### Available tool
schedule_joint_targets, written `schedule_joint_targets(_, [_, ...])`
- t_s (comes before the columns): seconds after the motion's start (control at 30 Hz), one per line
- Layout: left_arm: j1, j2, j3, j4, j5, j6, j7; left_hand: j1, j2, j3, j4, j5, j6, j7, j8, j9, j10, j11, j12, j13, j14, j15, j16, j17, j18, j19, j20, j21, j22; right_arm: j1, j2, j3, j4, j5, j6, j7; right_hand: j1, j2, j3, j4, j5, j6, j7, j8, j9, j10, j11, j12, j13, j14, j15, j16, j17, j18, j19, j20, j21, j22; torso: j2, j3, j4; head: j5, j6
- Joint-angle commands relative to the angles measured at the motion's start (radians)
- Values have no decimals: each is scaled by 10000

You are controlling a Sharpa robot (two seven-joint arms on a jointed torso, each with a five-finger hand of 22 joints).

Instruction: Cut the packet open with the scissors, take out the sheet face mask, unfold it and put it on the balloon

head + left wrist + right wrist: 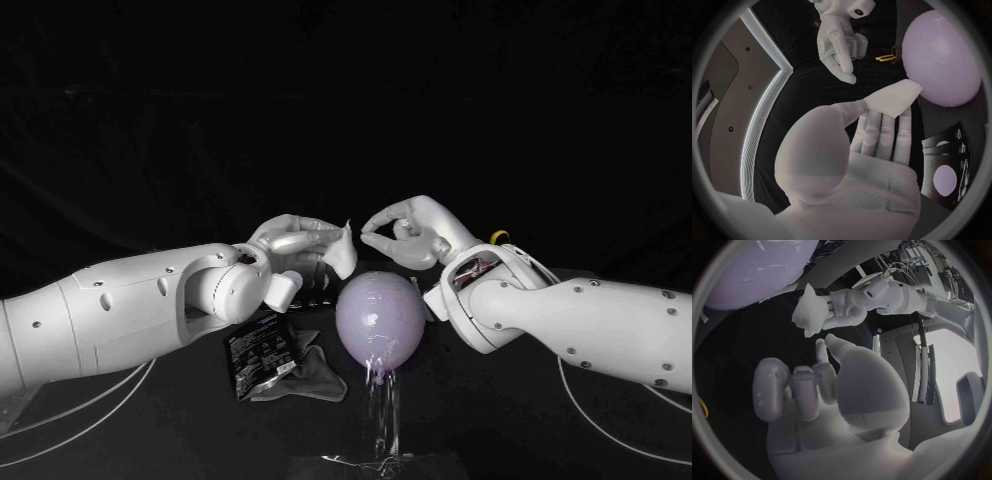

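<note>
Between left hand thumb and fingertips: folded white sheet mask, pinched, just above the balloon top. Right hand sits opposite, near the mask's free edge, fingers curled in, nothing in them. Packet lies flat below the left fingers, beside the balloon. Scissors: yellow handle showing behind the right wrist.

Clear upright stand, black table, dark backdrop behind
</note>
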Motion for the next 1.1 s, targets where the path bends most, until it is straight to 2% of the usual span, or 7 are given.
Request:
schedule_joint_targets(0.03, [6, 24, 13, 57, 279, -184, 206, -77, 12, 75, -6, 25, 74, -23, -26, 1531, 54, 11, -47, 7, -72, 16, 59, 19, 4, -69, -3, 68, 34, -63, 211, 2, -206, -1159, -546, -557, -18, -110, -58, 4, -58, -99, 18, -58, -25, 328, 48, -76, 1666, 1026, -9, 42, 2627, -134, 60, -9, -65, 2015, 3, 0, -1, 2, -5])
schedule_joint_targets(0.13, [6, 31, 14, 85, 289, -175, 220, -112, 8, 107, -38, 25, 81, -23, -37, 1545, 55, 11, -47, 7, -78, 15, 69, 28, 3, -98, -3, 112, 63, -113, 416, 2, -395, -1537, -588, -783, -206, -343, -221, 100, -83, -349, 143, -246, -129, 194, 154, -299, 1526, 998, 76, -8, 2526, -82, -75, 41, -337, 1937, -1, 2, -2, 3, -13])
schedule_joint_targets(0.33, [5, 34, 15, 123, 337, -144, 293, -203, 6, 193, -128, 26, 101, -24, -65, 1588, 65, 9, -45, 10, -92, 12, 96, 53, 1, -176, -4, 241, 145, -208, 733, 3, -735, -2092, -493, -1159, -322, -463, -358, 213, -84, -469, 213, -360, -198, 95, 225, -448, 1435, 970, 145, -59, 2428, -47, -172, 101, -522, 1884, -4, -2, -7, 4, -18])
schedule_joint_targets(0.67, [6, 43, 15, 161, 379, -26, 347, -311, -7, 249, -191, 26, 124, -22, -86, 1630, 82, 8, -41, 13, -92, 11, 126, 76, -1, -250, 1, 349, 214, -340, 1027, 4, -1033, -2441, -401, -1395, -390, -519, -467, 302, -84, -485, 235, -399, -227, 66, 251, -480, 1417, 955, 173, -83, 2382, -30, -218, 135, -605, 1861, -9, 3, -7, 20, -23])
schedule_joint_targets(1.1, [6, 60, 16, 176, 383, 47, 327, -383, -34, 311, -294, 29, 157, -39, -104, 1667, 93, -5, -42, 13, -102, 0, 149, 96, 4, -319, 4, 446, 277, -381, 1128, 5, -1096, -2489, -563, -1283, -439, -464, -539, 427, -83, -384, 213, -373, -231, 97, 240, -420, 1456, 972, 172, -53, 2441, -41, -185, 154, -537, 1883, -5, 3, -11, 24, -29])
